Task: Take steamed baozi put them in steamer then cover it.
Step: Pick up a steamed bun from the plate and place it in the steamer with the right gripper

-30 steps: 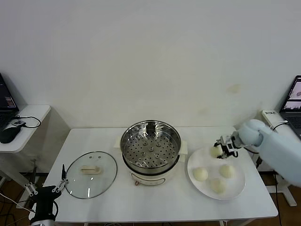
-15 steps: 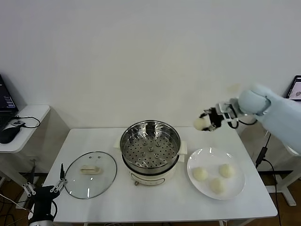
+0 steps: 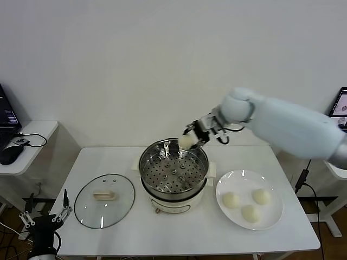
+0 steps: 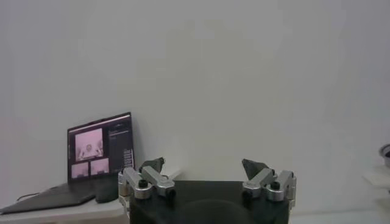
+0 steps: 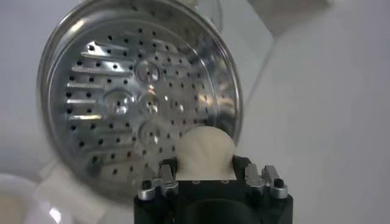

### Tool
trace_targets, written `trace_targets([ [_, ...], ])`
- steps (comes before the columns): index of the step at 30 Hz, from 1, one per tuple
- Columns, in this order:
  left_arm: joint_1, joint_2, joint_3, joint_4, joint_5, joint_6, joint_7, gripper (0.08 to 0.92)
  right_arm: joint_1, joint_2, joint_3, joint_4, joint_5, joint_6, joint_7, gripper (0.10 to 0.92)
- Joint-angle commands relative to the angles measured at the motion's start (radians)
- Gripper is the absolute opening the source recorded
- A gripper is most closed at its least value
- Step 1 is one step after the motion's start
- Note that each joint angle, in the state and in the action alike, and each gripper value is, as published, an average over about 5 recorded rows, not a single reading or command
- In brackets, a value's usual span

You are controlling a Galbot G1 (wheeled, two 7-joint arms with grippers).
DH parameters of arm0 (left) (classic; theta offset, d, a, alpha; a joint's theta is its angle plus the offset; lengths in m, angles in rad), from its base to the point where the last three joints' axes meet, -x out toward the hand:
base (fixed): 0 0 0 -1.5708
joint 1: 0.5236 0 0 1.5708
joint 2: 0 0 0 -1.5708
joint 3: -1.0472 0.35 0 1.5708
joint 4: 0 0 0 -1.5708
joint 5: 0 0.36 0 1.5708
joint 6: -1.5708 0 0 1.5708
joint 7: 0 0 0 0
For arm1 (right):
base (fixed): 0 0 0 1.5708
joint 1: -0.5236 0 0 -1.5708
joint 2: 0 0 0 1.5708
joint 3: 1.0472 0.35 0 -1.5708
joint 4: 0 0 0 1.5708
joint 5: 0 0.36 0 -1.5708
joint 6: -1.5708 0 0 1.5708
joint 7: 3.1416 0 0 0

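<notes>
Cream-white baozi (image 5: 204, 152) clenched in right hand (image 5: 206, 175), lower half hidden, above steamer (image 3: 173, 172) rim, left hand (image 4: 206, 175) released.

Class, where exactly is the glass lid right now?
In the head view, the glass lid lies flat on the white table, on the robot's left, beside the steamer, handle up.

Cream-white baozi (image 3: 186, 142), shiny silver steamer (image 3: 173, 169) with hole-dotted tray, white plate (image 3: 249, 199), clear glass cover (image 3: 104, 200), white table (image 3: 184, 233).
</notes>
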Motion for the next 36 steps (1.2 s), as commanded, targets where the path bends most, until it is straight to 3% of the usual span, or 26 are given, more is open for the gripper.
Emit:
trace_targets([
  [1, 0.000, 0.001, -0.004, 0.002, -0.001, 0.000, 0.000, 0.823, 0.010, 0.145, -0.068, -0.087, -0.097, 0.120, 0.010, 0.577],
  [10, 0.000, 0.001, -0.004, 0.016, -0.001, -0.008, -0.001, 0.823, -0.032, 0.176, -0.094, -0.185, -0.247, 0.297, 0.036, 0.577],
  [28, -0.008, 0.001, -0.006, 0.028, 0.000, -0.019, -0.003, 0.823, -0.105, 0.198, -0.043, -0.282, -0.435, 0.383, 0.098, 0.639],
  [36, -0.004, -0.001, -0.013, 0.022, 0.000, -0.019, -0.003, 0.823, -0.085, 0.174, -0.018, -0.248, -0.380, 0.369, 0.101, 0.808],
])
